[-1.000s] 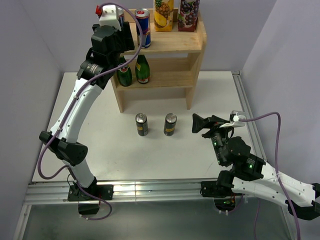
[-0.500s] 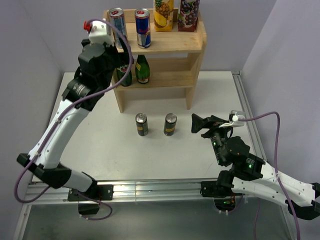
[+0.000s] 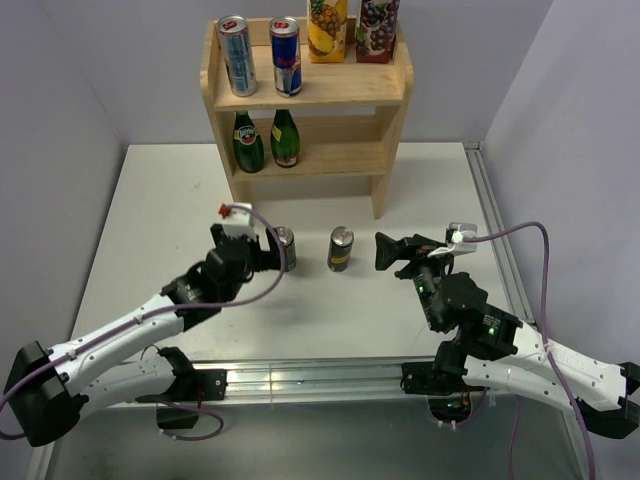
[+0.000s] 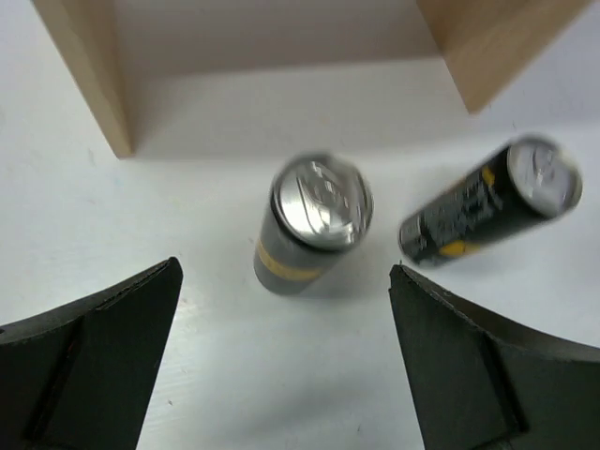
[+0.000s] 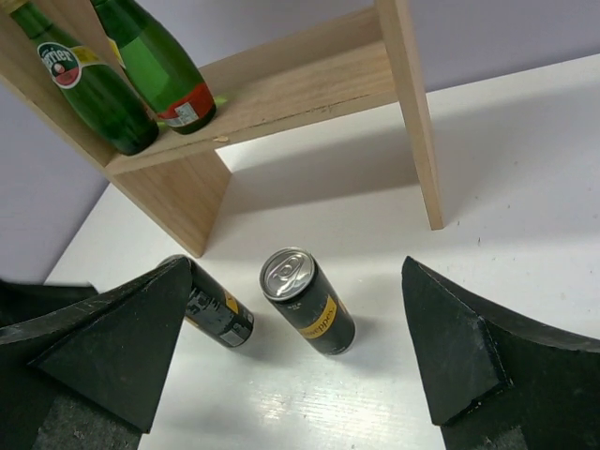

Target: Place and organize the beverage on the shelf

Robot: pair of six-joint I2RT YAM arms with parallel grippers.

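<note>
Counting what is shelved: we find six drinks on the shelf (image 3: 393,130), which stands at 12 o'clock on the table (image 3: 180,210).
Top board: two blue-and-silver cans (image 3: 236,55) stand toward its 9 o'clock end and two juice cartons (image 3: 328,28) toward its 3 o'clock end, all upright.
Lower tier: two green bottles (image 3: 248,142) stand upright toward 9 o'clock, and the 3 o'clock half is bare wood.
Mid-table: the left dark can (image 4: 309,225) and the right dark can (image 3: 341,249) stand upright at 6 o'clock of the shelf, side by side but apart.
Left arm: the left gripper (image 4: 284,281) sits low at about 8 o'clock of the left dark can with its jaws spread wide. The can is just ahead of the fingers, in line with the gap, and touches neither.
Right arm: the right gripper (image 3: 385,252) is at 3 o'clock of the right dark can, near it but apart. Its jaws are wide and hold nothing.
Done so far: we judge about three quarters, going by six drinks up and two down.
Left to do: both dark cans need lifting onto the shelf, and neither is gripped yet. We judge the bare half of the lower tier the likeliest room for them.
Step in hand: we judge the left arm is lining up to close on the left dark can.
</note>
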